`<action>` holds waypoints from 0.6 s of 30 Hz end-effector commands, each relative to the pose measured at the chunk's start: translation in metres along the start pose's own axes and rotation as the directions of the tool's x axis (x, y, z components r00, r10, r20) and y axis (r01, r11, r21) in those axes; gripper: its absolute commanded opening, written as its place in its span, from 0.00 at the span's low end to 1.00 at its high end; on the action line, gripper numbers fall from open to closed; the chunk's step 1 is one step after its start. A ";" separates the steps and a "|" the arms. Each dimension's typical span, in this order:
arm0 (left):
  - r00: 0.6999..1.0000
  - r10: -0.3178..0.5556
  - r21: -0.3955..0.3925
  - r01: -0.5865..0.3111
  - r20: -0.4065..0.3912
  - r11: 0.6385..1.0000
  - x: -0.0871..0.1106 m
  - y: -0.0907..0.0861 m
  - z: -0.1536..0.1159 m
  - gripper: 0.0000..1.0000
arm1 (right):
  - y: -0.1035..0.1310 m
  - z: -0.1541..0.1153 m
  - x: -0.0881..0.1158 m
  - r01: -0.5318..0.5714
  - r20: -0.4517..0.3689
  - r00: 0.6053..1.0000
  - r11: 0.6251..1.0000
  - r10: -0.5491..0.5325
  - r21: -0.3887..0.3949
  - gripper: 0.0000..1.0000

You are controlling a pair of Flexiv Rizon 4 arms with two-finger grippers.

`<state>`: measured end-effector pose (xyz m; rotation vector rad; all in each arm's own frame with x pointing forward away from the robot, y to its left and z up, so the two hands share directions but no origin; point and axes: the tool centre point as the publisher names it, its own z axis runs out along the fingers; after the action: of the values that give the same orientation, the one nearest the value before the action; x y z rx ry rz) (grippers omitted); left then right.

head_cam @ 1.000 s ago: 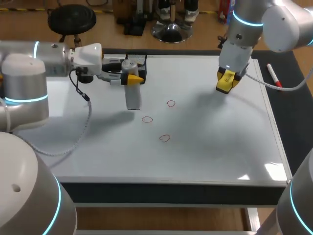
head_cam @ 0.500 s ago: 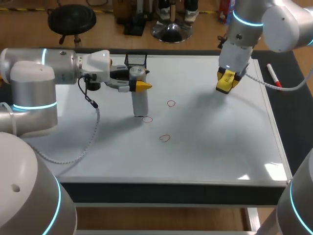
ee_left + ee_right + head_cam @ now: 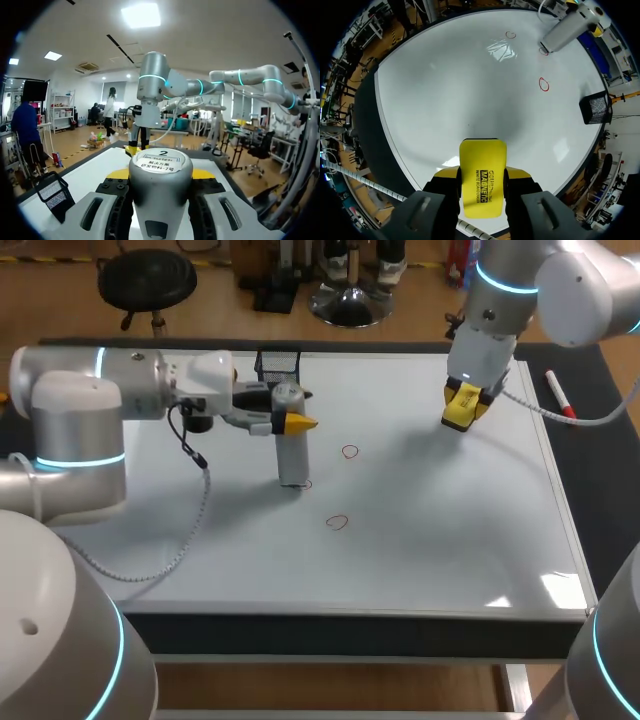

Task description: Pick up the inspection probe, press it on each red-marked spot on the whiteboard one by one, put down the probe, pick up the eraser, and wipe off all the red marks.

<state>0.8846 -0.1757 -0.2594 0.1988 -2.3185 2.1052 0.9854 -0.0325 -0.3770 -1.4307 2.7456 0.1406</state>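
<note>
Left arm has slid the probe (image 3: 291, 455) over onto the middle red mark (image 3: 305, 484), left jaws clamped round it, right jaws gripping the eraser (image 3: 461, 408) above the whiteboard (image 3: 450, 540), so I'd guess next is lift and hop to another mark.

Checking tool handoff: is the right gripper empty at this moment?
No, the right gripper is shut on the yellow eraser, its fingers pressing both sides.

Left hand (image 3: 291, 421) clamps probe (image 3: 291, 458) upright; right hand (image 3: 464, 406) clamps eraser (image 3: 482, 175).
</note>
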 end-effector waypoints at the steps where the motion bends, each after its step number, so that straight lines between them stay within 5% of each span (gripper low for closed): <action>1: 1.000 0.004 0.008 -0.004 -0.006 1.000 -0.002 0.004 0.003 0.00 | -0.001 -0.001 0.000 0.002 -0.003 1.000 1.000 -0.002 0.001 0.00; 18: 0.999 0.037 -0.009 -0.038 -0.023 0.999 -0.003 0.013 0.004 0.00 | -0.001 -0.001 0.000 0.002 -0.003 1.000 1.000 -0.002 0.001 0.00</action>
<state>0.8848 -0.1768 -0.2719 0.1393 -2.3406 2.0977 0.9854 -0.0325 -0.3770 -1.4307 2.7456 0.1406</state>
